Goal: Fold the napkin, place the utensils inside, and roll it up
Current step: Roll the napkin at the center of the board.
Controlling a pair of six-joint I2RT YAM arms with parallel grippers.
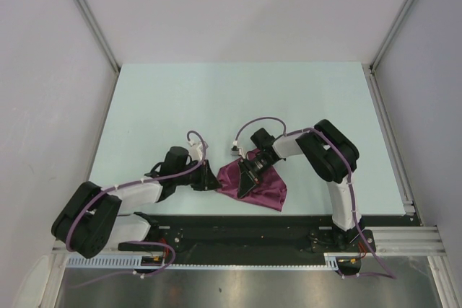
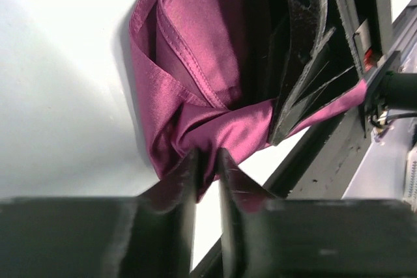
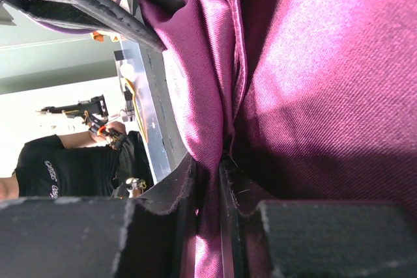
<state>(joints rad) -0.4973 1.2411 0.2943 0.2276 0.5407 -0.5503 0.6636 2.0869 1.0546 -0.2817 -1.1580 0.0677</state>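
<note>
The maroon napkin (image 1: pixel 264 191) lies bunched and partly lifted near the table's front edge, between the two arms. My left gripper (image 1: pixel 214 178) comes at its left end. In the left wrist view, a gathered corner of the napkin (image 2: pixel 195 50) sits pinched between the narrow-set left gripper (image 2: pixel 208 161). My right gripper (image 1: pixel 249 177) stands over the cloth's middle. In the right wrist view, the right gripper (image 3: pixel 208 167) is shut on a fold of the napkin (image 3: pixel 313 83). The right gripper's black body (image 2: pixel 306 63) presses against the cloth in the left wrist view. The utensils are out of view.
The pale table (image 1: pixel 238 99) stretches away behind the arms, walled by grey panels and aluminium posts. A black base rail (image 1: pixel 245 225) runs along the near edge just below the napkin. A person in a black shirt (image 3: pixel 52 167) stands beyond that edge.
</note>
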